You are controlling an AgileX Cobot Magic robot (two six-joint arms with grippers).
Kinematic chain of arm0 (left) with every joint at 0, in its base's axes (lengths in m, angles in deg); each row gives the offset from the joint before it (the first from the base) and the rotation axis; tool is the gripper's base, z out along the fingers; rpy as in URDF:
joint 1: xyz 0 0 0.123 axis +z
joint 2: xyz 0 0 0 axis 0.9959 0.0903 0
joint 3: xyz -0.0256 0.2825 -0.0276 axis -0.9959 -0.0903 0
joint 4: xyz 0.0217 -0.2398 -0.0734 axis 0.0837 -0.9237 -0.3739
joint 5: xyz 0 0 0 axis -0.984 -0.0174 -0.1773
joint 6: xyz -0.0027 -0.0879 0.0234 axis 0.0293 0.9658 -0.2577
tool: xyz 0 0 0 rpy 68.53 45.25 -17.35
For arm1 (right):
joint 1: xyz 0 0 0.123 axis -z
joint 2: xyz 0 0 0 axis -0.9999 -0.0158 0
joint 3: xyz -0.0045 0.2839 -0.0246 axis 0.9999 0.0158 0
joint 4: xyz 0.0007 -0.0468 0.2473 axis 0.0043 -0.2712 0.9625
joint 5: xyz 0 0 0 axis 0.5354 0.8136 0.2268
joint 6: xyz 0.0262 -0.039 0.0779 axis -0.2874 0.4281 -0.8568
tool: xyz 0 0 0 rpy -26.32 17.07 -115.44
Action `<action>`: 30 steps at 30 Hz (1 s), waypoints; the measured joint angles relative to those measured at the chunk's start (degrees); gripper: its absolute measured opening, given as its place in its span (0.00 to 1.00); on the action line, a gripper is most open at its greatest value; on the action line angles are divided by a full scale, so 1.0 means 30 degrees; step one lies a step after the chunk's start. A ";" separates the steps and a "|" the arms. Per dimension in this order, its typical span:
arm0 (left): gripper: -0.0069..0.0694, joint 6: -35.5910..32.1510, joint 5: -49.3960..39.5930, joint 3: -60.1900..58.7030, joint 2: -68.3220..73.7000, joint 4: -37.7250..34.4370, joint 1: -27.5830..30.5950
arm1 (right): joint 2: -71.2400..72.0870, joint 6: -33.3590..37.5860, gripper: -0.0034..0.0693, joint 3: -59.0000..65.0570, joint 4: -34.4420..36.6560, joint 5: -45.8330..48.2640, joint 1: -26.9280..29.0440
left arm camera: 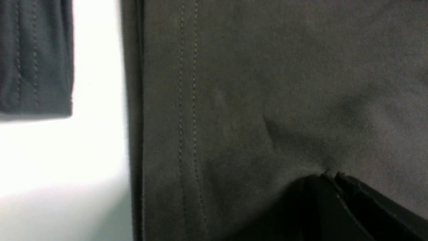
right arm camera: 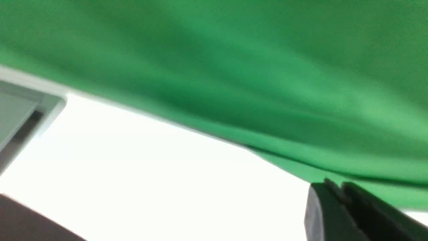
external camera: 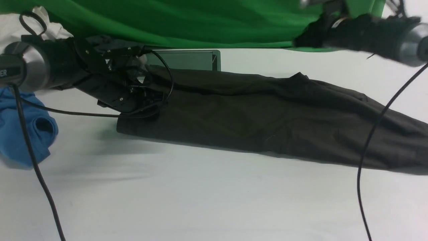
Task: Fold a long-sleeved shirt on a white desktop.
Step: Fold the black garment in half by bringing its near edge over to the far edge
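Observation:
The long-sleeved shirt (external camera: 267,113) is dark brown-black and lies as a long folded band across the white desktop (external camera: 200,194), from left of centre out past the right edge. My left gripper (external camera: 143,100) sits low on the shirt's left end. In the left wrist view its jaws (left arm camera: 329,174) are closed, with creases of the shirt (left arm camera: 250,100) running into the tips beside a stitched hem. My right gripper (external camera: 299,42) hangs high at the back right, blurred. The right wrist view shows it (right arm camera: 334,184) shut and empty, with a corner of the shirt (right arm camera: 26,221) below.
A bright blue garment (external camera: 20,130) lies at the left edge, with white cloth (external camera: 50,26) behind my left arm. The silver cable hatch (external camera: 187,60) sits behind the shirt, under the green backdrop (external camera: 200,20). A dark grey hemmed cloth (left arm camera: 33,57) lies beside the shirt. Black cables (external camera: 378,127) hang in front.

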 joint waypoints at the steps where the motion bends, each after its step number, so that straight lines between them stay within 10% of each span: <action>1: 0.12 0.0000 -0.0044 0.0000 0.0015 0.0036 0.0000 | 0.0071 0.0056 0.18 -0.0359 0.0000 0.0859 -0.0027; 11: 0.12 0.0000 -0.0453 0.0164 0.0015 -0.0575 0.0000 | -0.0161 0.6685 0.19 -0.4253 0.1291 1.2589 -0.4439; 30: 0.12 -0.0129 -0.0537 0.0164 0.0015 -0.0511 0.0000 | -0.6156 0.3652 0.08 -0.9125 -0.0078 1.0829 -0.4600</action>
